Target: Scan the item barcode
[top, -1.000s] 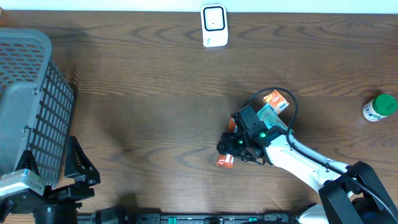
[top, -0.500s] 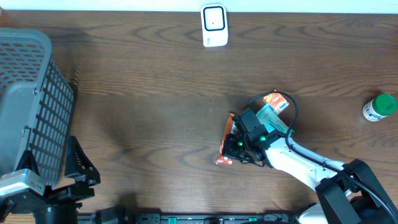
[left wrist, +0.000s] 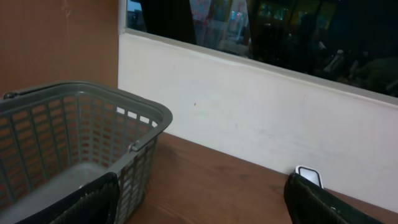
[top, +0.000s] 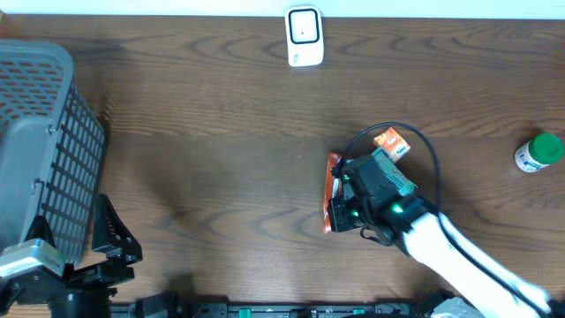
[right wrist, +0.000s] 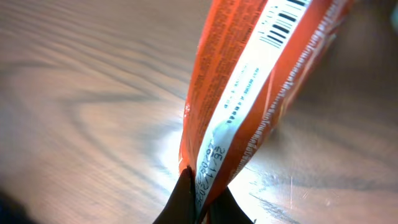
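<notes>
Packet: a long, flat pouch (right wrist: 249, 93) of glossy orange film. A white strip runs down one face, carrying fine black print, stamped digits near the pinched end and a barcode (right wrist: 283, 25) near the other end.
Right tool: the right tool (right wrist: 202, 208) has its dark tips together, clamped on the thin sealed edge of the pouch.
Pouch position: from overhead it lies lengthwise, near to far, just left of the wrist, right of the table's centre. Whether its free end touches the wood cannot be told.
Table: the table (top: 203, 132) is dark brown wood with a wavy grain and a soft sheen that mirrors the pouch.
Left tool: the left tool (left wrist: 202, 208) has its ribbed black fingers (left wrist: 93, 199) wide apart, holding nothing, at the near left corner.
Basket: a grey plastic basket (top: 79, 150) with lattice walls and a rounded rim, at the left edge.
Small pack: an orange and white pack (top: 391, 141) just behind the right wrist, inside a loop of black cable (top: 424, 141).
Bottle: a white bottle (top: 538, 152) with a green cap, well apart at the right edge.
Scanner: a white scanner (top: 304, 36), a rounded rectangle with a dark-framed pale window, at the far edge by the pale wall (left wrist: 249, 112).
</notes>
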`<act>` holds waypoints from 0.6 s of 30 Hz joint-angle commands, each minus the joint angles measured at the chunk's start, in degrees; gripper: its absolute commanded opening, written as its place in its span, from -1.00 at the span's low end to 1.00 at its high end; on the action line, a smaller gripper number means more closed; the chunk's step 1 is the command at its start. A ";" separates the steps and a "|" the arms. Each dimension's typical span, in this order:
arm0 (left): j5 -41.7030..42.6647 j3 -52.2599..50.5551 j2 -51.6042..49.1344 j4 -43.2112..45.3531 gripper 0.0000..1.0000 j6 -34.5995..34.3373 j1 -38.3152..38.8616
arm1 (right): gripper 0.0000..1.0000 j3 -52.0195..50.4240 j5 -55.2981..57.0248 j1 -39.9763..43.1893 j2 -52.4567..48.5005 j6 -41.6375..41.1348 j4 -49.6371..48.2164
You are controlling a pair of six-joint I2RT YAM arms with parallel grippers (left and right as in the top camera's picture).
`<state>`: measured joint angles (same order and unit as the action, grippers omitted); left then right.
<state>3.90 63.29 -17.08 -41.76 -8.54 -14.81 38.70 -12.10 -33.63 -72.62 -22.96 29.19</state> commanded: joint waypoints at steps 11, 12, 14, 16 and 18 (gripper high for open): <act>-0.46 -0.13 0.42 -12.94 0.70 0.96 -0.17 | -0.97 1.60 -15.52 -0.22 16.13 17.92 8.81; -0.46 -0.13 0.42 -15.41 0.70 0.96 -0.17 | -0.97 1.88 -15.63 -0.22 16.68 17.92 8.72; -0.46 -0.13 0.42 -19.63 0.70 0.96 -0.17 | -0.97 2.36 -14.73 -0.22 17.05 17.92 8.11; -1.18 -0.13 0.42 -22.56 0.70 0.98 -0.17 | -0.97 2.82 -11.50 -0.20 16.85 17.88 7.13; -1.16 -0.13 0.42 -22.51 0.70 1.01 -0.17 | -0.97 2.89 -7.13 -0.20 16.31 17.05 4.87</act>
<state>3.68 63.20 -17.08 -64.29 -8.51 -14.81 39.81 -23.55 -33.63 -56.21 -6.83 35.53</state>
